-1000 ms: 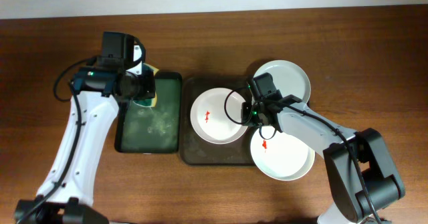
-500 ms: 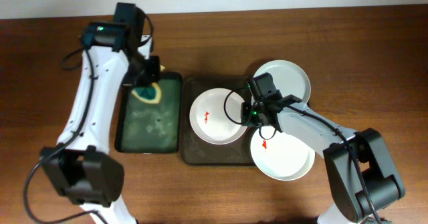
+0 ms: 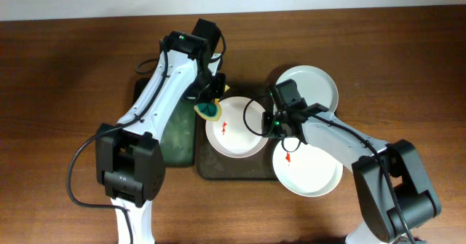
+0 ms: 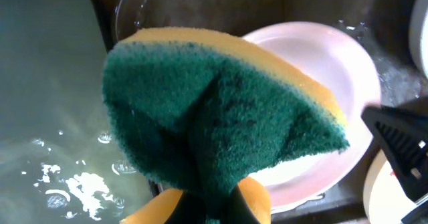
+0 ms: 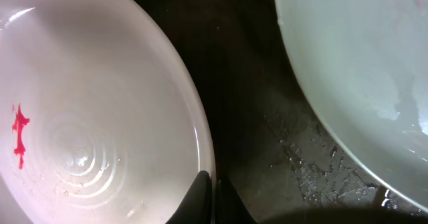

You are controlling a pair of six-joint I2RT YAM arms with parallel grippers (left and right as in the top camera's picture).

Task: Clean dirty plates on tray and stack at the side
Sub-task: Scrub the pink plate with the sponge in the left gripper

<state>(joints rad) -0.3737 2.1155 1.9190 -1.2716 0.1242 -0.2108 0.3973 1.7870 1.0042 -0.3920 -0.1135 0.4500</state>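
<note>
glossy, smooth plate — coarse matt sponge — wood-grain table

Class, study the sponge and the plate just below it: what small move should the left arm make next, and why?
Probably lower the sponge onto the middle plate and sweep across its red smear. The left gripper holds the sponge above the plate's left edge, the smear is unwiped, and the right gripper pinches the rim, steadying it.

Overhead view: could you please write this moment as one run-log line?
left gripper: shut on sponge over plate edge | right gripper: shut on plate rim | plate: on tray, red smear
</note>
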